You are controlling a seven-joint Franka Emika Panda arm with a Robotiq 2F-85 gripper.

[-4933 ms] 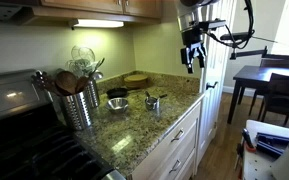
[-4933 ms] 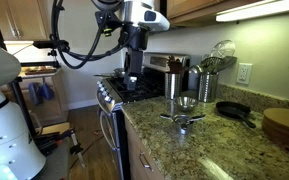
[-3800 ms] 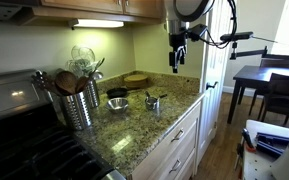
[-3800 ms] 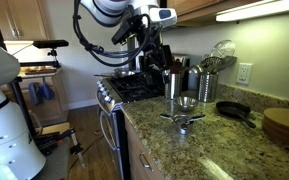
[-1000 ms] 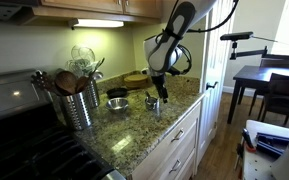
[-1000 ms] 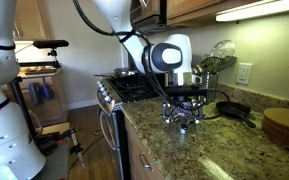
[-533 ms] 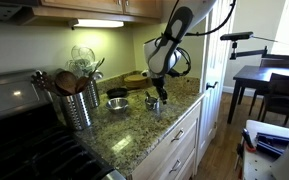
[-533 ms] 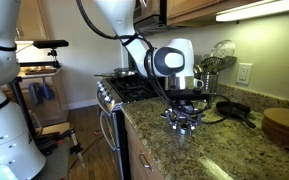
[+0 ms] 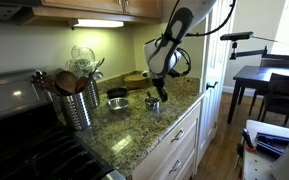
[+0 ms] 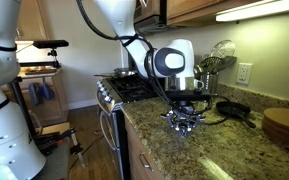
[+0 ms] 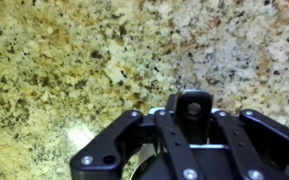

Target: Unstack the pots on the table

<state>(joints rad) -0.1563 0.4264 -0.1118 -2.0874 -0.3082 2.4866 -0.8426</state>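
Note:
The pots point(image 9: 154, 104) are a small shiny stack with short handles near the front edge of the granite table point(image 9: 134, 128). In an exterior view the pots point(image 10: 184, 122) sit right under the wrist. My gripper point(image 9: 157, 97) reaches straight down onto the stack, and my gripper point(image 10: 187, 113) hides the stack's top there. In the wrist view my gripper point(image 11: 192, 108) has its fingers drawn together, shut on the top pot. Only a silver arc of the pot's rim point(image 11: 141, 163) shows below the linkage. How many pots are stacked I cannot tell.
A wider steel bowl point(image 9: 117, 103) and a dark pan point(image 10: 234, 110) lie just behind the stack. Ribbed utensil canisters point(image 9: 79, 106) stand by the stove point(image 10: 134, 88). A round wooden board point(image 10: 282, 125) lies at the far end. The counter edge drops off beside the pots.
Over the last second the jaws have closed on the stack while the arm stayed almost still above it. Before that the arm came down from high over the counter.

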